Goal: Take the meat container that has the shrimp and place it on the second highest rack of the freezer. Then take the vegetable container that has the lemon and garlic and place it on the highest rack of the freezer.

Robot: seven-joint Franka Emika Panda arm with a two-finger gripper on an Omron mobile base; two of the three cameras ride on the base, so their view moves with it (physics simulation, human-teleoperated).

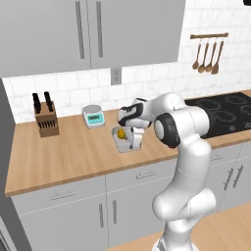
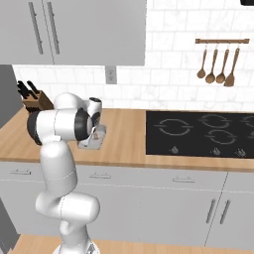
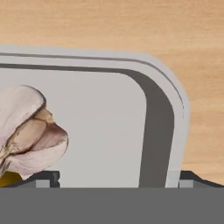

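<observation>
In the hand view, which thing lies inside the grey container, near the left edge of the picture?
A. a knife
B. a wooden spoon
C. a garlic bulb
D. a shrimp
C: the hand view shows a pale whitish-pink garlic bulb lying on the floor of the container, which sits on the wooden counter.

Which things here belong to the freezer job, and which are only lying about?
Job:
- vegetable container
- garlic
- lemon
- gripper, open at the container's rim

Lying about:
- knife block
- kitchen scale
- hanging wooden spoons
- stovetop
</observation>
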